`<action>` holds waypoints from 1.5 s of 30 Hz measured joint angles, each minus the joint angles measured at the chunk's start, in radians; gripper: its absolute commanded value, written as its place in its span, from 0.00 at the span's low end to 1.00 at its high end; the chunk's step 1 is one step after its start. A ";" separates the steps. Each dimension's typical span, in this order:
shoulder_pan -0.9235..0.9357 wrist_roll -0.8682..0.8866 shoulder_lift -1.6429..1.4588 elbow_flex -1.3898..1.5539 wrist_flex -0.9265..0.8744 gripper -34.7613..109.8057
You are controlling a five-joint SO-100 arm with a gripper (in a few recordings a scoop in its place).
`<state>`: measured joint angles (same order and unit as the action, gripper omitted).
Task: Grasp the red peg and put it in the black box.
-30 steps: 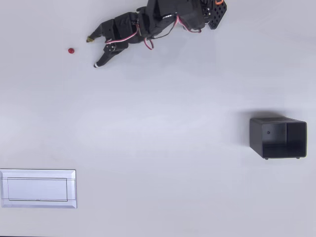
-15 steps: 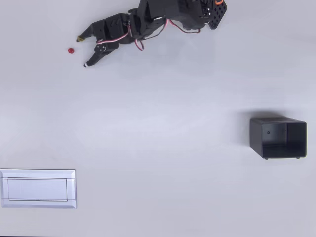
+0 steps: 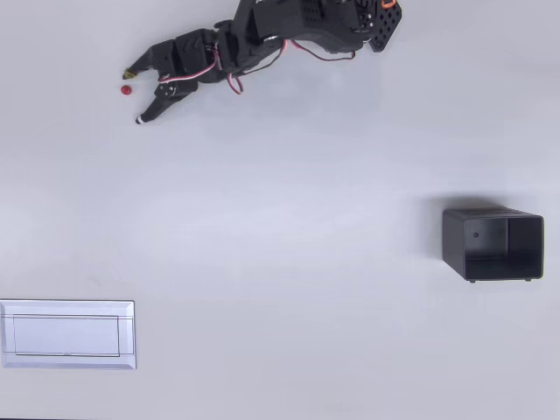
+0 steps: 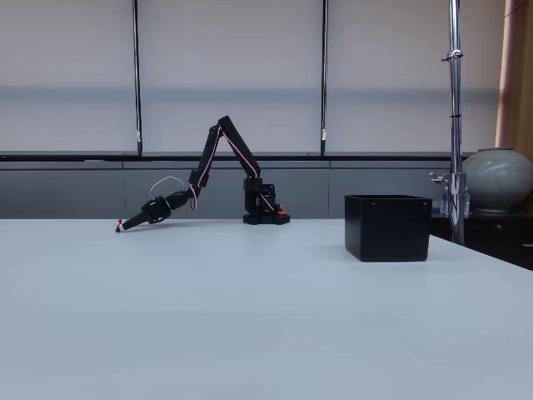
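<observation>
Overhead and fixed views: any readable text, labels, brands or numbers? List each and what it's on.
None readable.
Black box: no label or print; a small pale dot on its inner wall, not text.
White tray: plain, only moulded outlines.
Arm base: orange part, no legible marking.
Red peg, between the open fingers: too small to carry anything legible.
Grey jar in the fixed view: no visible lettering.

My white table (image 3: 280, 175) carries the red peg (image 3: 126, 89) upper left, the black box (image 3: 493, 244) right, a white tray (image 3: 67, 334) lower left.
</observation>
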<state>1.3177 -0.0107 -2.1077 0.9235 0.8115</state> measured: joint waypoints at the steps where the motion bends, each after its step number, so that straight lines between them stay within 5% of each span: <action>1: 0.000 0.000 0.000 0.003 -0.006 0.47; 16: 0.000 0.006 0.000 0.008 -0.011 0.46; 45: -0.006 0.000 -0.011 0.008 0.005 0.24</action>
<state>1.3116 -0.0107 -2.1184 0.9311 0.8161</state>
